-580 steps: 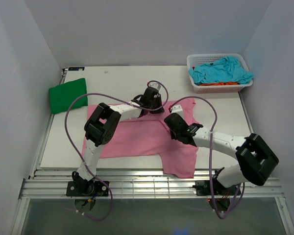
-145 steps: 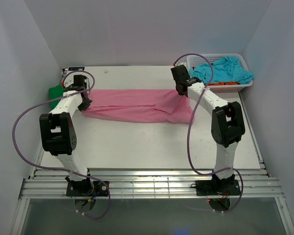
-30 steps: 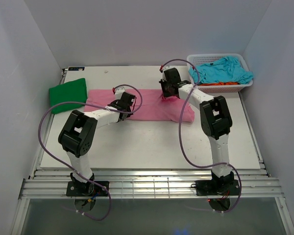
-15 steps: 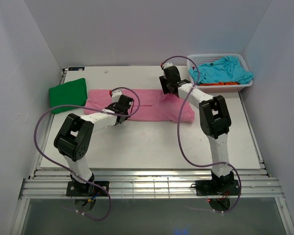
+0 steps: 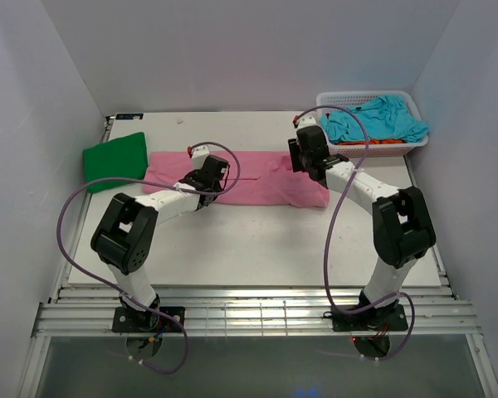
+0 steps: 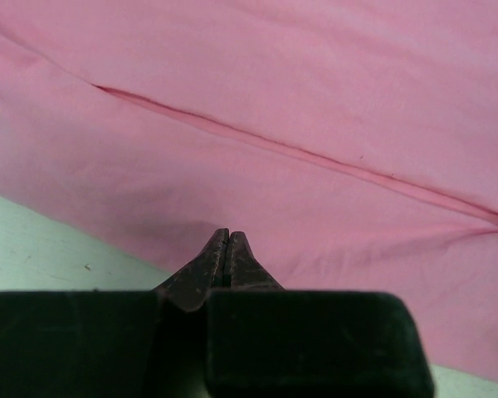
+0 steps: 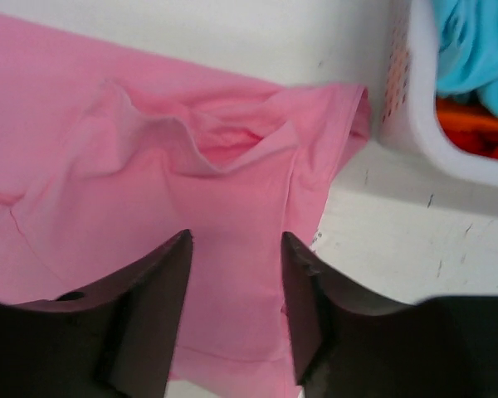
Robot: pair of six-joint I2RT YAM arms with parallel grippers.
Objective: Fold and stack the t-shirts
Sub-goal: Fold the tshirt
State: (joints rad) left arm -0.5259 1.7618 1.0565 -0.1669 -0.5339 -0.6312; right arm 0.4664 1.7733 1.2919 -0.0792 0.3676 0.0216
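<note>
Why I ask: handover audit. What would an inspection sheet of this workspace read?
Surface: white table, faint scuffs.
Job's things: pink t-shirt folded into a long band; green t-shirt folded, far left; turquoise t-shirt and orange t-shirt in white mesh basket.
Clutter: small black object at the back left edge.
Grippers: left gripper jaws shut, at the pink cloth's near edge; right gripper jaws open above its right end.
Cables: purple cables loop off both arms.
Surroundings: white walls.
</note>
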